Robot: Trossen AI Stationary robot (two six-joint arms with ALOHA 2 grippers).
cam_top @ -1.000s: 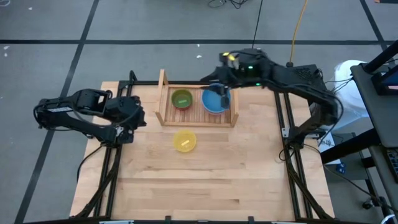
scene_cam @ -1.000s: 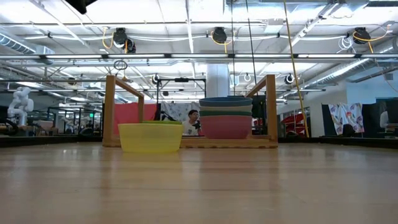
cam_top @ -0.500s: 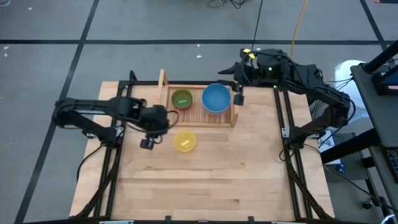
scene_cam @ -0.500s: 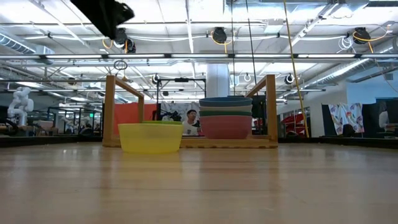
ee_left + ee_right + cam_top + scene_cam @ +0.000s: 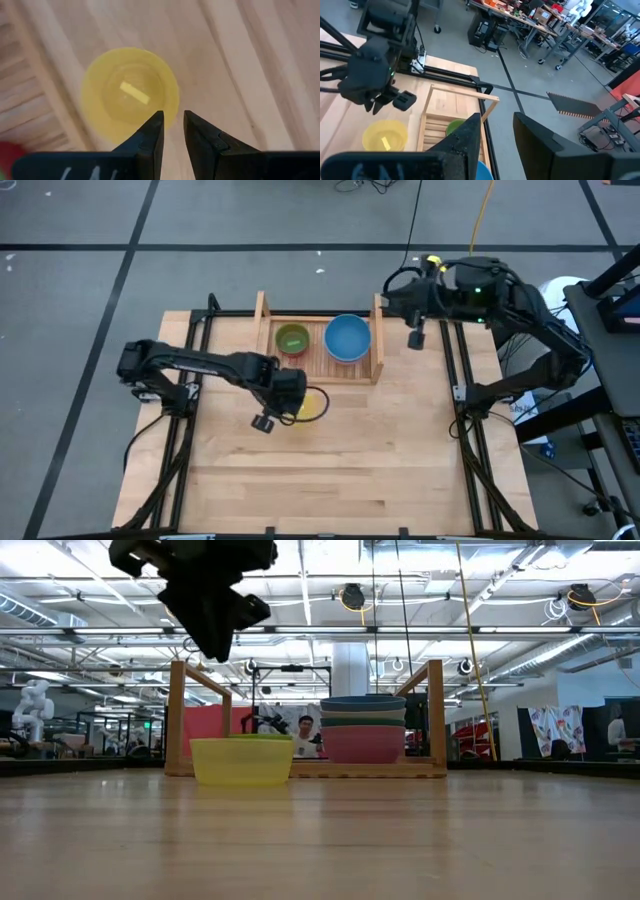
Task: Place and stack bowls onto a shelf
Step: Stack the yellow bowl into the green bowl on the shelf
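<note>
left claw (image 5: 173,120) over yellow bowl (image 5: 130,95) (tabletop)

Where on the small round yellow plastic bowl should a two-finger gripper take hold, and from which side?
Probably the rim, from straight above. The yellow bowl stands upright and open on the tabletop, clear of the shelf; one finger inside the thin wall, one outside. The left gripper hangs over it, fingers slightly apart.
</note>
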